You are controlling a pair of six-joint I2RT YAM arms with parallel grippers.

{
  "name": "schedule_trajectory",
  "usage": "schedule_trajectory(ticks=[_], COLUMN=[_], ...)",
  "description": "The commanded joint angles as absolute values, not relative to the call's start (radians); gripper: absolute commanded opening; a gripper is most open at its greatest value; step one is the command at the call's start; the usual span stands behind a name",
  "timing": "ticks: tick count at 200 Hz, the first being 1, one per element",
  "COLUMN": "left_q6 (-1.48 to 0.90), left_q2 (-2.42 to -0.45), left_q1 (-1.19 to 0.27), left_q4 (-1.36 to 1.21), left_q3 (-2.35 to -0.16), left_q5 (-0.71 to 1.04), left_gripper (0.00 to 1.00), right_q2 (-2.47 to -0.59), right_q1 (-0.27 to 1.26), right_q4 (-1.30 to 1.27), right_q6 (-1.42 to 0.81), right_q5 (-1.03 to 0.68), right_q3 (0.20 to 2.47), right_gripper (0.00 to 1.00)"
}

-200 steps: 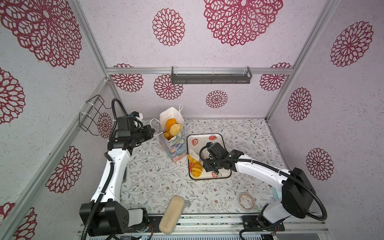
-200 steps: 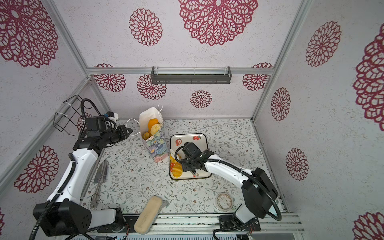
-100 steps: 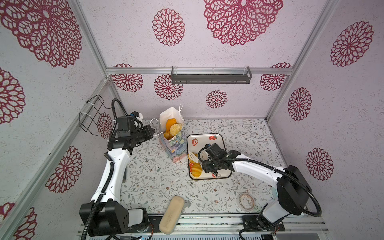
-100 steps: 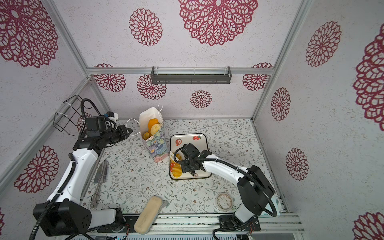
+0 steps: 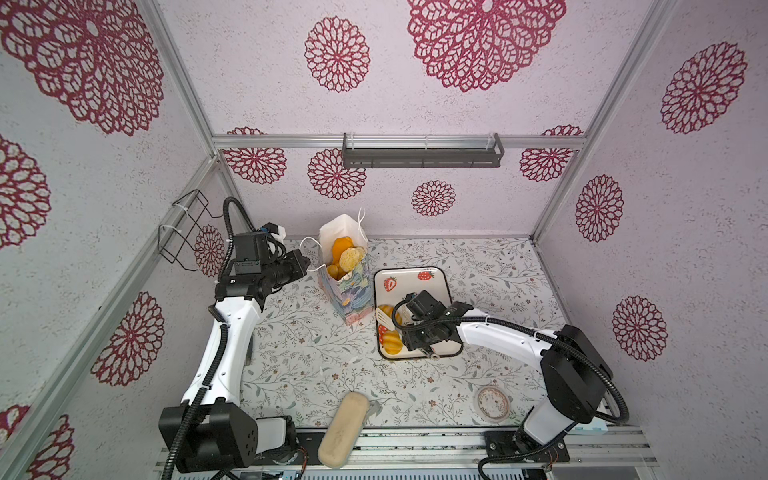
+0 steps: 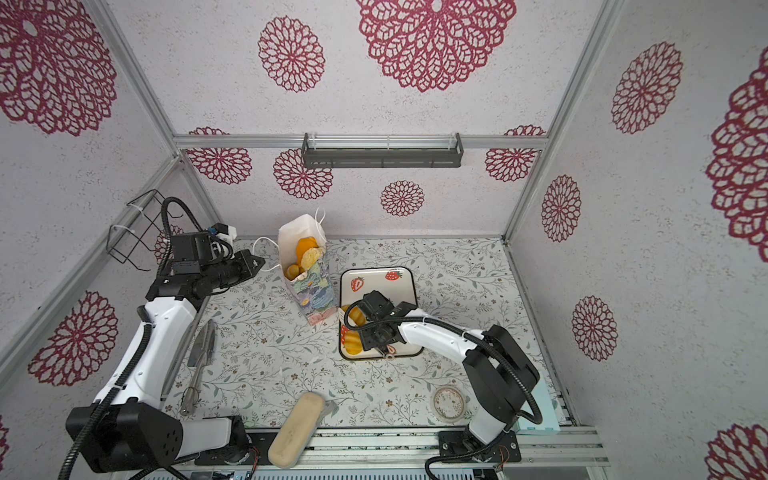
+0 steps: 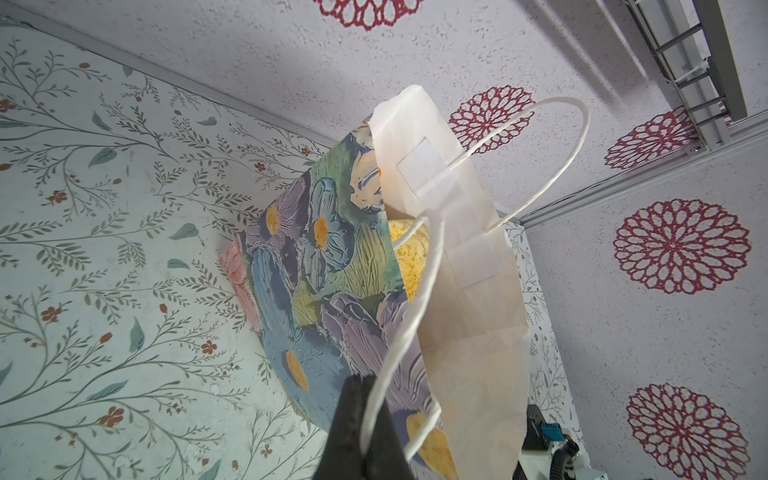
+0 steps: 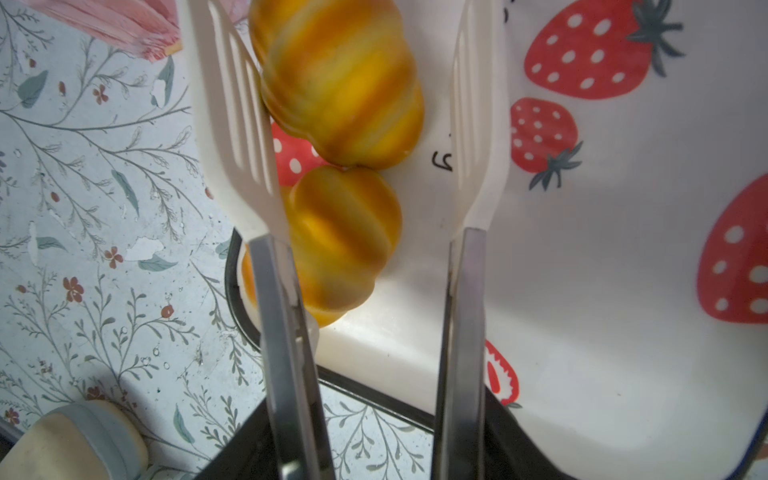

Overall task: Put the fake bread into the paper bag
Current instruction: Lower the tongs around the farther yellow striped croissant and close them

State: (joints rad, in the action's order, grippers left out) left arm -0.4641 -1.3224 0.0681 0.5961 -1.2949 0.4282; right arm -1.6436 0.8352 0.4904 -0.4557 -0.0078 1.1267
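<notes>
Left gripper [image 7: 360, 419] pinched shut on bag [image 7: 324, 257] handle [image 7: 426, 274]. Right gripper [image 8: 376, 449] half-closed around tongs [image 8: 237, 124], blades astride bread [image 8: 345, 83] on tray [image 8: 582, 291]. Centre, squeeze gently, lift straight up.

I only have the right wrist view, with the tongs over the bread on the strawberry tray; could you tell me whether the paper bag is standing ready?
Observer: Yes, in both top views the paper bag stands close beside the tray, mouth open.
Operator: Thanks. While my tongs work, is anything steadying it?
Observer: The left gripper has its jaws shut on one cord handle.
Operator: Is there bread inside already?
Observer: Yes, several pieces of fake bread show in its mouth.
</notes>
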Motion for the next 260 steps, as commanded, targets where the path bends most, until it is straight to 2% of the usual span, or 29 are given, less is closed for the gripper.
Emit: schedule_trajectory(ticks=[1,95,260], left_q6=[-0.461,-0.462,-0.466], left_q2=[-1.317,-1.322,-1.324], left_q1=[0.072,0.072,0.072], left_q4=[0.588,0.586,0.583], left_q3=[-1.290,-1.290,-1.290], left_q5=[0.419,0.422,0.427], left_gripper=[0.00,0.00,0.00], right_q2=[-1.635,-1.597,-1.494], right_q1=[0.842,0.841,0.790], right_q4=[0.479,0.482,0.474], right_q6=[-0.429,-0.432,-0.470], right_q5=[-0.007,0.032,0.097], right_q3=[1.170,1.160,1.150], right_gripper=[0.60,0.50,0.43])
